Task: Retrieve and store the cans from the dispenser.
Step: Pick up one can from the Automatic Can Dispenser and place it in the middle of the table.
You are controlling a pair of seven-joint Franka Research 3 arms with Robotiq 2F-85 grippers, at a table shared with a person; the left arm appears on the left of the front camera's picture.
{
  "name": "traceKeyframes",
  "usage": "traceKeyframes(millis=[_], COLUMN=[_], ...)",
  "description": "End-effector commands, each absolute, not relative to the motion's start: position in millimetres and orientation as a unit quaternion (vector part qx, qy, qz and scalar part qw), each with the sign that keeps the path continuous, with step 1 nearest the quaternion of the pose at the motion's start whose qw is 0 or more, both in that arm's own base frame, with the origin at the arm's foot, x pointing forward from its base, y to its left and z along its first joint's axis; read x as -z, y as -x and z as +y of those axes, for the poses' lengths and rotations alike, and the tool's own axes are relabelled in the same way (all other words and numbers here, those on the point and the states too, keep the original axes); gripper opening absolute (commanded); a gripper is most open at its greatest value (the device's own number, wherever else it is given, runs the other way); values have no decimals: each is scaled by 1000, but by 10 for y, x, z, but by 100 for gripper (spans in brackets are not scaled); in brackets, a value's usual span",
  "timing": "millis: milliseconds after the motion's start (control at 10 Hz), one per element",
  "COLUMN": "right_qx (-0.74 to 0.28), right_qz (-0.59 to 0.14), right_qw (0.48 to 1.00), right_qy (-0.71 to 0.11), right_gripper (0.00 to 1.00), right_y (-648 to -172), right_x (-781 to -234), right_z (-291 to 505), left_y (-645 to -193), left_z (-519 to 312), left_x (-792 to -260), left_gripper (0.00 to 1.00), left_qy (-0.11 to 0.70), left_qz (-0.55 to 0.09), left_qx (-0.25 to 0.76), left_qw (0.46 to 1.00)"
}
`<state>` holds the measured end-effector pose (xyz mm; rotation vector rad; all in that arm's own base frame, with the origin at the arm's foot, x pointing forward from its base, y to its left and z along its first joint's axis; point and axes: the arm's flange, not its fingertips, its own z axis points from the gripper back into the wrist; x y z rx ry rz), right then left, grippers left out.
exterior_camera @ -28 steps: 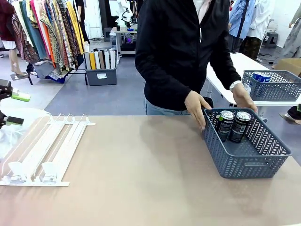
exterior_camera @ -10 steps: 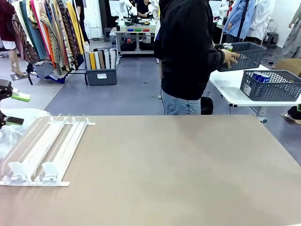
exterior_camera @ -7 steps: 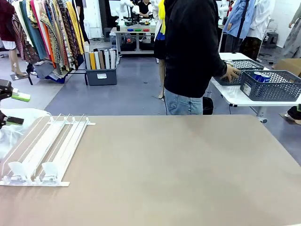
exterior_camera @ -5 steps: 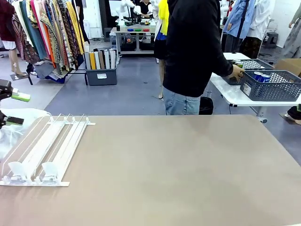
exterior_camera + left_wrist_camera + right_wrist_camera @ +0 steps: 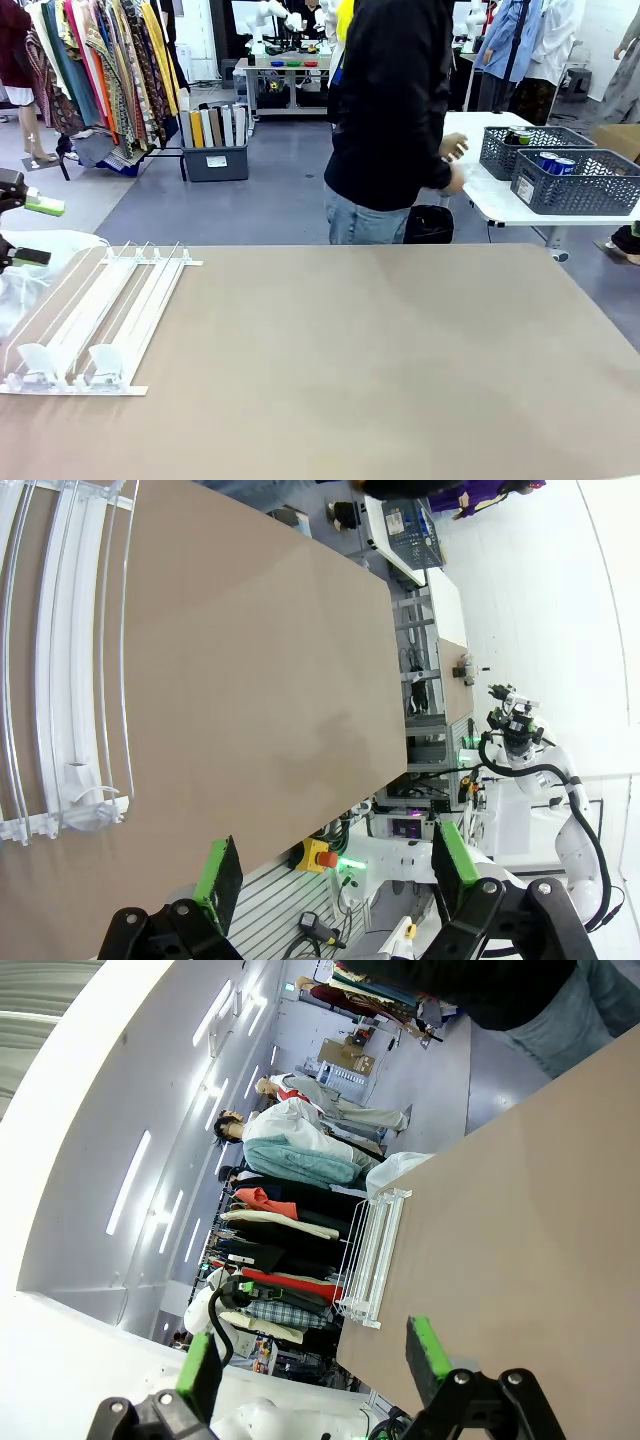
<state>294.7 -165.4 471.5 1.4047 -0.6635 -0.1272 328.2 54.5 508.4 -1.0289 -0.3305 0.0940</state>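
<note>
The dispenser [image 5: 95,320] lies at the left of the brown table, and its white lanes hold nothing. It also appears in the left wrist view as the dispenser [image 5: 60,680] and in the right wrist view as the dispenser [image 5: 375,1255]. My left gripper [image 5: 38,232] hangs open at the picture's left edge, beside the rack's far end. In their own views, my left gripper [image 5: 335,865] and my right gripper [image 5: 312,1358] both stand open with nothing between the fingers. The cans sit off my table: blue cans [image 5: 553,162] in one grey basket, dark cans [image 5: 518,136] in the other.
Both grey baskets [image 5: 585,190] [image 5: 500,155] stand on a white table [image 5: 480,195] behind the far right corner. A person in a black top [image 5: 385,110] stands between that table and mine, hands free. The brown tabletop [image 5: 380,360] is bare right of the dispenser.
The person lifted the basket with the dark cans off my table, set it on the white table behind, then let go and turned away. Neither gripper moved.
</note>
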Motion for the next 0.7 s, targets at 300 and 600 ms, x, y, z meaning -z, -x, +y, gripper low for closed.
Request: traceKeyframes(millis=[300, 600], right_qx=[58, 58], right_qz=[-303, -303], right_qw=[706, 706], right_qy=[-638, -638], right_gripper=[100, 100], right_y=[-2957, -2957], right_x=[-4762, -4762], right_z=[-1650, -1650], left_y=[-3299, -3299], left_z=[544, 544], left_x=[-5088, -5088], left_gripper=[100, 100], left_qy=[498, 498], left_qz=[-160, -160], left_qx=[-43, -43], left_qw=[851, 851])
